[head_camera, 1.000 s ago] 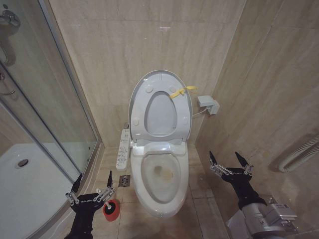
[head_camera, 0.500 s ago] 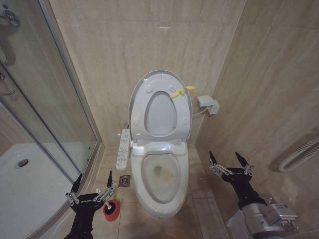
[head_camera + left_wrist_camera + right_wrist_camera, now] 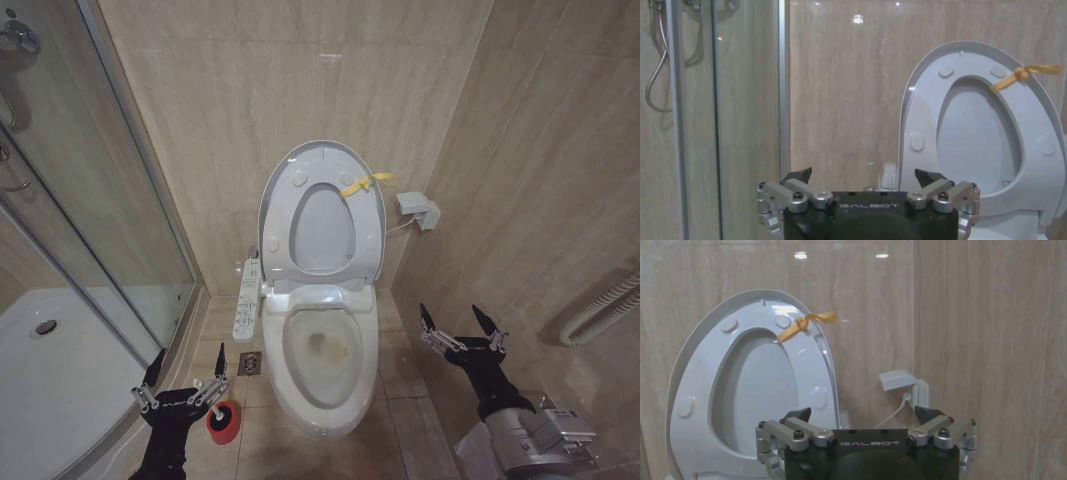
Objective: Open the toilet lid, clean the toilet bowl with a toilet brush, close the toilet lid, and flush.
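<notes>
Toilet lid [image 3: 322, 215] up against the wall, bowl [image 3: 325, 352] exposed at 12 o'clock. White brush handle visible; red holder [image 3: 223, 421] just at 3 o'clock of left gripper [image 3: 183, 377], the nearer one, spread wide and empty. Right gripper [image 3: 460, 322] likewise agape, holding nothing. No change from a second back.

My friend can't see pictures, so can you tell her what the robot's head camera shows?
A white toilet bowl with a brownish stain inside stands against a tiled wall, its toilet lid raised. The open left gripper hovers near a red brush holder on the floor; the open right gripper hangs beside the bowl.
</notes>
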Controlling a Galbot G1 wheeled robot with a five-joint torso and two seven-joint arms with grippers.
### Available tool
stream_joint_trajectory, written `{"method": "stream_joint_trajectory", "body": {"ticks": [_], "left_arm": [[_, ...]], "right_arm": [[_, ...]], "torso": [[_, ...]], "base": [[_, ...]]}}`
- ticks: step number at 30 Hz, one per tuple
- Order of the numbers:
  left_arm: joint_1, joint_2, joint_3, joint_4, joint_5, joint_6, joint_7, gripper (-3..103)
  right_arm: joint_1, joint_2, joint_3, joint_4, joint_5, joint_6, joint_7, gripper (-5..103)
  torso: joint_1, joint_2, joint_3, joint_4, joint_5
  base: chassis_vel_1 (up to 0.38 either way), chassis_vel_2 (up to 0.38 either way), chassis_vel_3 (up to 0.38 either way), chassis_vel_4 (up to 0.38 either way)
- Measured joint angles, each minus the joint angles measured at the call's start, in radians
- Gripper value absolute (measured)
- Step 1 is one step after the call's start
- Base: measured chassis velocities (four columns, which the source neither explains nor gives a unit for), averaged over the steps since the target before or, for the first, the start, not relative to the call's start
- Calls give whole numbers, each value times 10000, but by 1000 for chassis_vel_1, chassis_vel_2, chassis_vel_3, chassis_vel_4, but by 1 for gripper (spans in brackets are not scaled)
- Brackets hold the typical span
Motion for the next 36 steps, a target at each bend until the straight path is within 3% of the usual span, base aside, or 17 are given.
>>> {"method": "stream_joint_trajectory", "body": {"ticks": [4,7,10,12,22,25,29,32,36], "left_arm": [[-29,-44,-96,3,-114,266,153,100],[-261,-284,-579,169,-728,1423,961,100],[-538,-339,-777,484,-820,1391,1317,100],[-592,-327,-928,659,-626,1036,1528,100],[-563,-314,-886,1027,-93,318,1535,100],[-706,-185,-1016,2686,482,-885,1508,100],[-734,-111,-1022,3633,703,-1395,1468,100],[-979,-87,-1139,4659,1022,-2128,1535,99],[-1349,-67,-1326,5656,728,-2499,1586,99]], "right_arm": [[0,0,0,0,0,0,0,100],[0,0,0,0,0,0,0,100],[0,0,0,0,0,0,0,100],[1,0,0,0,0,0,0,100],[0,0,0,0,0,0,0,100],[1,0,0,0,0,0,0,100],[1,-1,1,0,0,0,0,100],[0,0,1,0,0,0,0,100],[0,0,0,0,0,0,0,100]], "torso": [[0,0,0,0,1],[0,1,0,2,4],[0,0,0,-3,-4],[0,0,0,-1,3],[0,0,0,0,3],[0,0,0,-1,-1],[0,-1,1,2,-3],[0,0,0,0,0],[0,0,0,1,-1]], "base": [[0,0,0,0],[0,0,0,0],[0,0,0,0],[0,0,0,0],[0,0,0,0],[0,0,0,0],[0,0,0,0],[0,0,0,0],[0,0,0,0]]}}
